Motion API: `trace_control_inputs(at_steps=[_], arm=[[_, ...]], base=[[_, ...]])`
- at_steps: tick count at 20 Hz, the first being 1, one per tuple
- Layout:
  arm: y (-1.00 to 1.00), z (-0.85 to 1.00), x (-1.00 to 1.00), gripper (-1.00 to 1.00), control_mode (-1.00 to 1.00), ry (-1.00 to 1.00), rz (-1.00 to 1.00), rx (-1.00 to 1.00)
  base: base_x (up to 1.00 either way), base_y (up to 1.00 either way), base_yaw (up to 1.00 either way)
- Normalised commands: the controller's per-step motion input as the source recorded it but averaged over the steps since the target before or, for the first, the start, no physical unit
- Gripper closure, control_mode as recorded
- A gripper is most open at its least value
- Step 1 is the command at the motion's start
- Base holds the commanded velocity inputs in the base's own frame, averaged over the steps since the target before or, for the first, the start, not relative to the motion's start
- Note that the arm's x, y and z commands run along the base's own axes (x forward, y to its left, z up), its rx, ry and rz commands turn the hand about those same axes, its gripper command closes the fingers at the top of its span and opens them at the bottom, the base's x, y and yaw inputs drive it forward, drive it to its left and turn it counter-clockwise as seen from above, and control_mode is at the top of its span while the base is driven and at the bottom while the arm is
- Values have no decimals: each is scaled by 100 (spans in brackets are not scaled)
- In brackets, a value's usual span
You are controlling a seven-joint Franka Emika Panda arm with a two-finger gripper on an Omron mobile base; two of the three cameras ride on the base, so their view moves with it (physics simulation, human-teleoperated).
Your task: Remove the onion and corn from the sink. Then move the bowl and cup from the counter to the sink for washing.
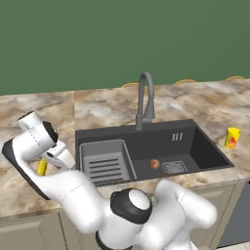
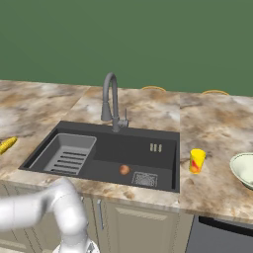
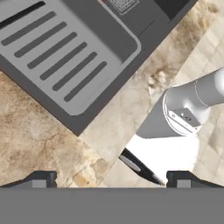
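**Robot arm bent over the left of the surface, corn out of the sink, onion in it**

A rendered kitchen seen from behind a white robot arm (image 1: 73, 190) with dark joints. A beige and brown marbled stone surface (image 1: 195, 105) runs across the middle of both base views, over tan cabinet doors, with a green wall behind.

Set into the surface is a large dark grey rectangular sink (image 1: 195, 141) with a grey gooseneck faucet (image 1: 145, 100) at its back edge. A lighter grey ribbed rack insert (image 1: 105, 163) fills the sink's left part. A small round reddish-brown onion (image 1: 155, 164) lies on the sink floor, just left of the square drain grate (image 1: 174, 167).

A short yellow corn cob (image 2: 7, 145) lies on the surface at the left edge of the right base view, well apart from the sink. In the left base view it shows partly behind the arm at centre left.

A small yellow cylindrical cup (image 2: 196, 160) with a red mark stands upright on the surface just right of the sink. A wide pale cream-green bowl (image 2: 243, 170) sits further right, cut off by the frame edge.

In the hand view the gripper (image 3: 112, 180) looks down at the sink's rack corner and bare stone. Its jaws stand wide apart at the bottom corners, with nothing between them.
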Motion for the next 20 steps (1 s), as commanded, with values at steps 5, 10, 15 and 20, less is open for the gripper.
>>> trace_control_inputs(at_steps=[5,10,15,20], arm=[[-47,25,-17,-100,-100,-10,19,0],[-48,23,-15,-100,-100,-5,25,0],[-49,20,-11,-100,-100,0,23,0],[-50,17,-7,-100,-100,1,21,0]], base=[[0,0,0],[0,0,0],[0,0,0],[0,0,0]])
